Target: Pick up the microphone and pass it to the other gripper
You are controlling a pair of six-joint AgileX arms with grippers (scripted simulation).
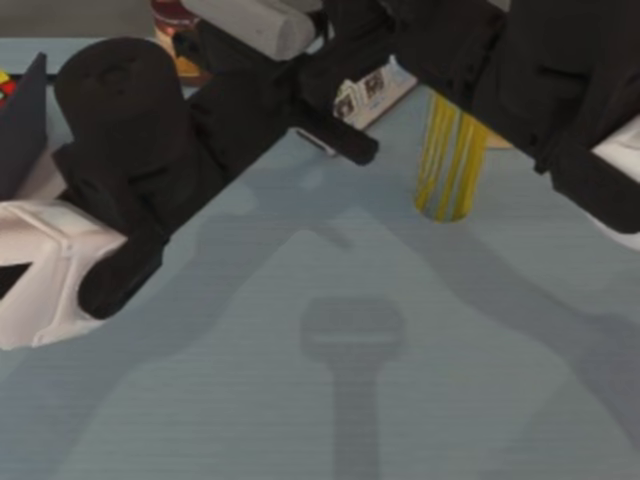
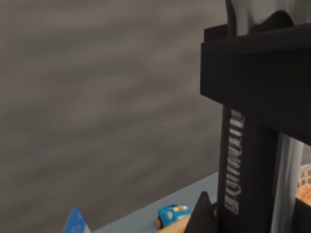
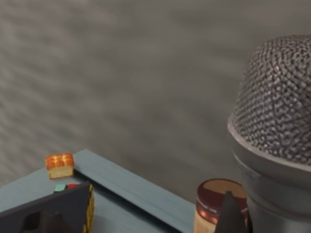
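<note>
clearly mid-handover: the microphone hangs above the worktop's far edge, both grippers close on it; whose fingers hold it, i cannot tell. next, giver lets go.

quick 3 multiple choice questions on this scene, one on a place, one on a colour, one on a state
1. Where does the yellow bottle stand in the top view?
A. right of centre, towards the far side
B. at the left edge
C. at the near edge

2. What colour is the head of the microphone?
A. red
B. silver-grey
C. yellow

3. How is the microphone placed?
A. lying flat on the table
B. up off the table
C. leaning on the bottle

Answers:
1 A: the top view shows it right of centre, under the right arm.
2 B: the right wrist view shows a grey mesh head.
3 B: both wrist views show it up close with the table far below, where the left arm and the right arm meet.
</note>
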